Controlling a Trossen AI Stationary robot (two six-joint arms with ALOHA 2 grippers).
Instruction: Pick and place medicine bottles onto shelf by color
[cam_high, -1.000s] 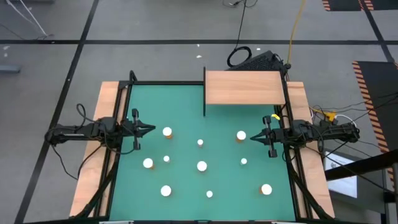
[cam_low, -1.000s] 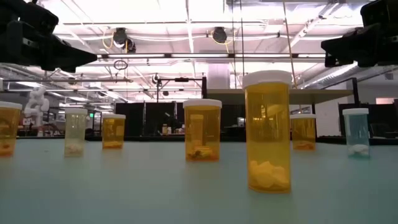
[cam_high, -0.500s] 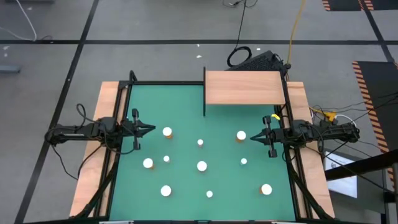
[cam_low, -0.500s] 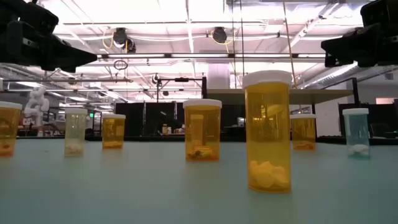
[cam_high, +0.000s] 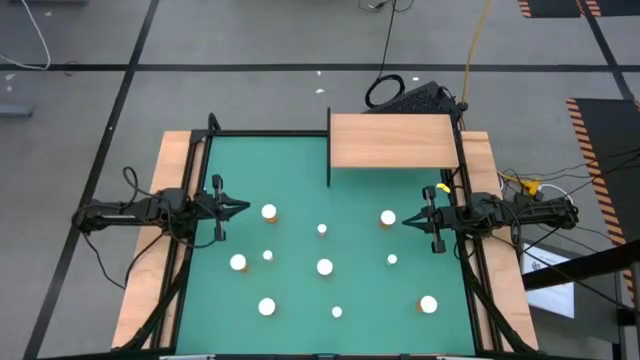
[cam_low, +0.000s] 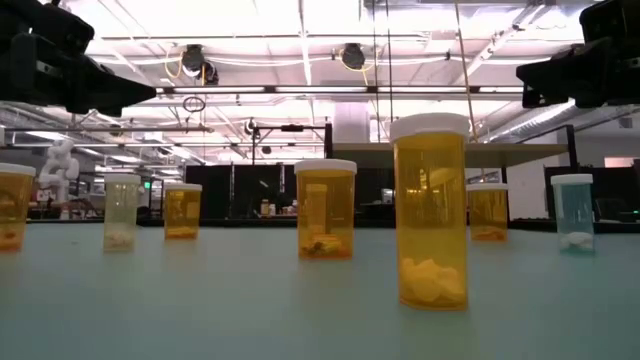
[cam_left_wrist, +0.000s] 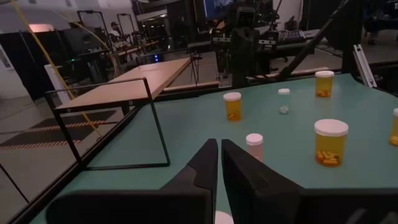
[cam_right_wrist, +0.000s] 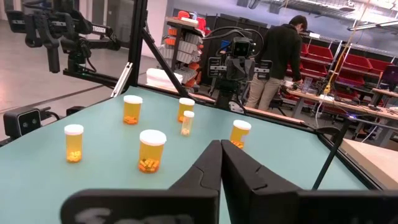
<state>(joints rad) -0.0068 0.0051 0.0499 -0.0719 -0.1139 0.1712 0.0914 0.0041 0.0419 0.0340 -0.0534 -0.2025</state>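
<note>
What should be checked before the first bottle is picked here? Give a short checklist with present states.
1. Left pincer empty and shut at the mat's left edge: ok.
2. Right pincer empty and shut at the mat's right edge: ok.
3. Shelf top free of bottles, ready to receive: ok.
4. Medicine bottles upright and spaced apart on the green mat: ok.
5. Nearest targets: a bottle sits just ahead of the left pincer, another just ahead of the right: ok.
6. Colour of every bottle known for sorting: cannot tell; most look orange, at least one pale and clear.
</note>
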